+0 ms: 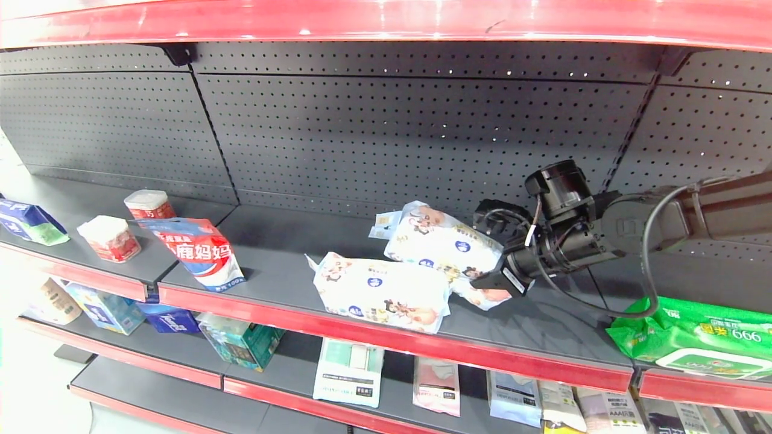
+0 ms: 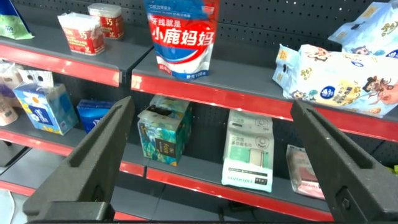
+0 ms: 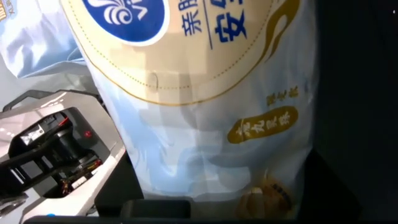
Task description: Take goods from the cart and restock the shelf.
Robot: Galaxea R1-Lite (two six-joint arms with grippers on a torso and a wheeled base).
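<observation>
A white-and-blue cartoon-print pack lies tilted on the grey middle shelf, and my right gripper is shut on its right end. The right wrist view shows that pack close up between dark fingers. A second pack of the same kind lies in front of it by the red shelf edge and also shows in the left wrist view. My left gripper hangs open and holds nothing, out in front of the shelves at the height of the lower shelf.
A red, white and blue pouch stands left of the packs, with two small red-and-white packs beyond it. A green wipes pack lies at the right. A teal box and other goods fill the lower shelves.
</observation>
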